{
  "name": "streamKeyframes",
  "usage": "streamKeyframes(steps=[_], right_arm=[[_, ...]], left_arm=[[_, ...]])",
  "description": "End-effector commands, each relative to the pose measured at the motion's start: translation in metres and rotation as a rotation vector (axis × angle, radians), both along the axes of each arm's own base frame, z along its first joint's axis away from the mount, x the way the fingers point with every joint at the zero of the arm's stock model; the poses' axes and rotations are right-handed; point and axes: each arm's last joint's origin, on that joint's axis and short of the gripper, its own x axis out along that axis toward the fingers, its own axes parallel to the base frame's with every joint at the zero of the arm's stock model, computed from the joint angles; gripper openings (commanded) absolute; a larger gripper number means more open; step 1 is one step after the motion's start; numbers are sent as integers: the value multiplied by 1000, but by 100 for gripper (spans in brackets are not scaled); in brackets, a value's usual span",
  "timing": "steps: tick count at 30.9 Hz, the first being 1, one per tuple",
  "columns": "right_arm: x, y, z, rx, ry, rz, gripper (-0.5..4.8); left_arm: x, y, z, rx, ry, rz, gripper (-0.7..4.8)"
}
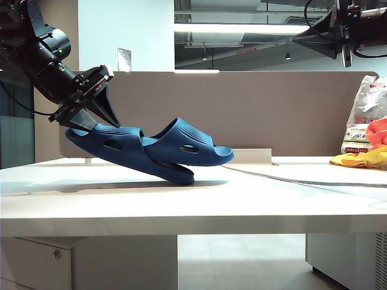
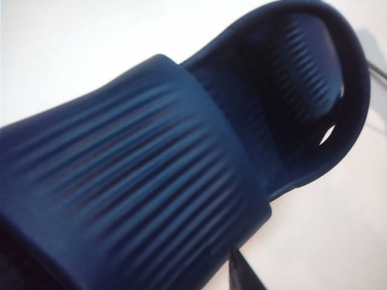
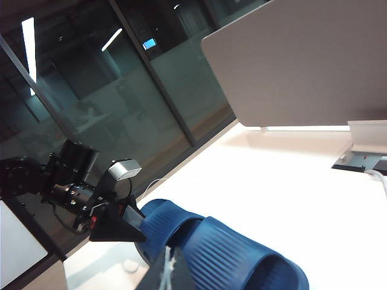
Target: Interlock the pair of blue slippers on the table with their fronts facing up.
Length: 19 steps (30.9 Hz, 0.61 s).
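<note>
Slippers (image 1: pixel 151 151) sit nested on the table (image 1: pixel 193 199), heel end propped up at the left gripper (image 1: pixel 97 121), which is half open, right gripper pressed shut up high; rubber looks light and bendy, so I'd grab a strap.

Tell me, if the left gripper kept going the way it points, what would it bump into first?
Most likely the pair of blue slippers. The left gripper points down and right, right at their raised heel end, fingers apart. Touching or just off, the pictures don't settle. Under them is the table.
</note>
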Motion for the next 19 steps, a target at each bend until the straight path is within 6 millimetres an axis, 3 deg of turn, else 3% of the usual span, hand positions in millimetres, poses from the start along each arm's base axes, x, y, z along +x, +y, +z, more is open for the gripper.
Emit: streamKeyframes(steps=[1,7,11,19], right_arm=[[-1,1,3,-9,-16,21,8],[-1,1,2,-8,4,26,8],[-1,1,1,-9,12,27,8],[-1,1,1,-10,17,34,8]], left_arm=[[-2,2,1,27,18,21,217],[-8,3,-3,57,99,43,221],[-10,4,-4,84,120,59,283],[-9,8,-6,192,122,133,306]])
